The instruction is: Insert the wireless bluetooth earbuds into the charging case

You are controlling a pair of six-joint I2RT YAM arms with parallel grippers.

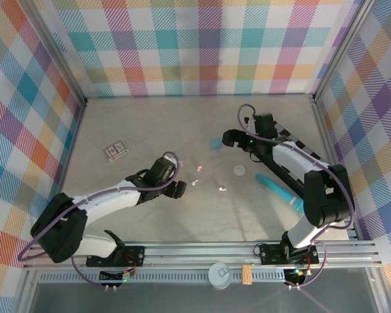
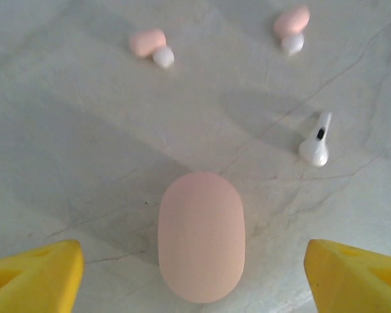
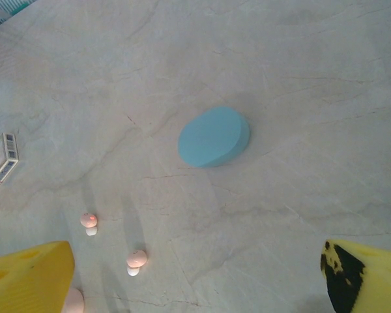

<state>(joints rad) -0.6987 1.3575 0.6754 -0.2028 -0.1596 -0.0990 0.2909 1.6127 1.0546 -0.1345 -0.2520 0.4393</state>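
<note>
Pale marble surface (image 2: 85, 163). Left claw (image 2: 195, 274) closing, straddling pink charging case (image 2: 201, 235), long axis straight ahead. Pink earbuds (image 2: 148, 43) beyond; white earbud (image 2: 315, 145) ahead-right, stem pointing away. Right claw (image 3: 195, 274) released, teal case (image 3: 214, 137) ahead.

We see a matt, smooth pink case (image 2: 201, 236), a glossy white plastic earbud (image 2: 315, 145), and a veined, perhaps stone-patterned tabletop (image 2: 72, 143) with dull sheen.

yellow fingertips (image 2: 32, 277) cut off at both bottom corners, pink case (image 3: 72, 302) clipped by the lower edge, small box (image 3: 1, 158) sliced by the left edge, teal tube (image 1: 277, 190) partly behind the right arm (image 1: 300, 168), earbuds (image 1: 197, 169) mere specks from above
</note>
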